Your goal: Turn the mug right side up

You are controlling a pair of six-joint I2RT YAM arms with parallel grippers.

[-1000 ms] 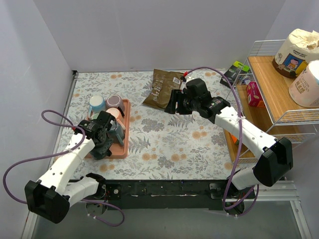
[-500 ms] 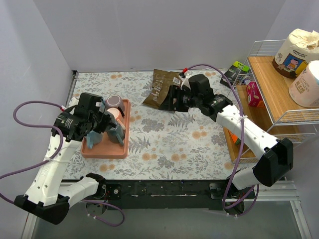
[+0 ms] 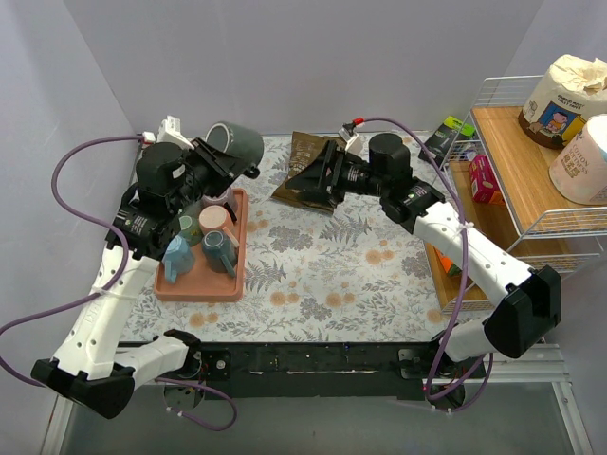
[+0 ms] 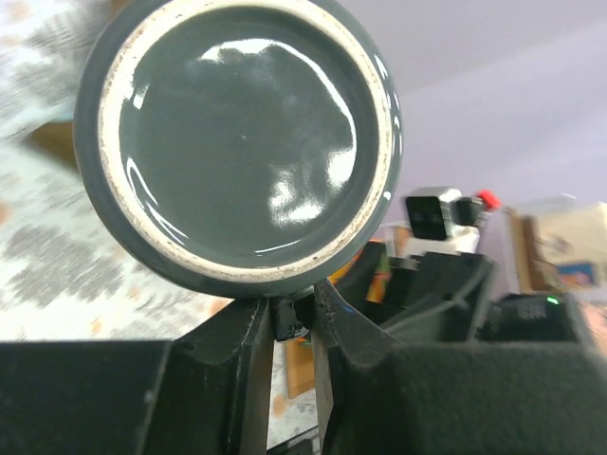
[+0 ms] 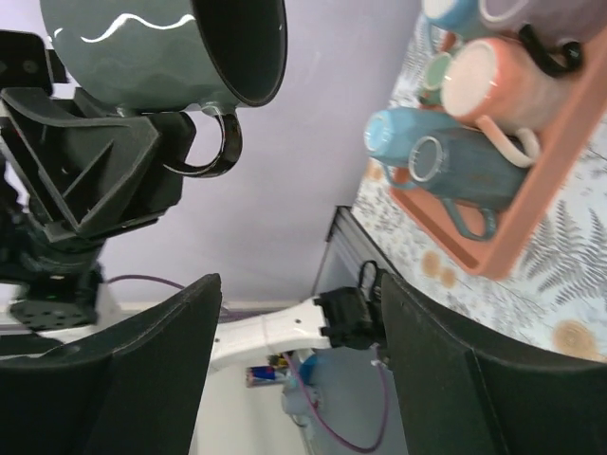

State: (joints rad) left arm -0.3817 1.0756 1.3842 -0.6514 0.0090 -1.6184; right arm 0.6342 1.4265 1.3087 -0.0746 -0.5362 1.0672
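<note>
A dark grey-green mug (image 3: 236, 144) hangs in the air above the back of the pink tray (image 3: 194, 287). It lies on its side with its opening towards the right. My left gripper (image 3: 214, 165) is shut on its handle. In the left wrist view the mug's glazed base (image 4: 237, 142) fills the frame above my shut fingers (image 4: 248, 351). In the right wrist view the mug (image 5: 156, 52) and its handle (image 5: 211, 144) sit at upper left. My right gripper (image 3: 316, 178) is open and empty, to the right of the mug and apart from it.
Several mugs lie on the tray: blue (image 3: 177, 256), slate (image 3: 220, 248), pink (image 3: 216, 220), green (image 3: 187, 228). A brown bag (image 3: 305, 163) lies under my right gripper. A wire shelf (image 3: 531, 180) with paper rolls (image 3: 567, 85) stands at right.
My left arm has lifted the dark mug off the tray, up and towards the back wall. My right gripper has shifted slightly left and tilted towards the mug.
</note>
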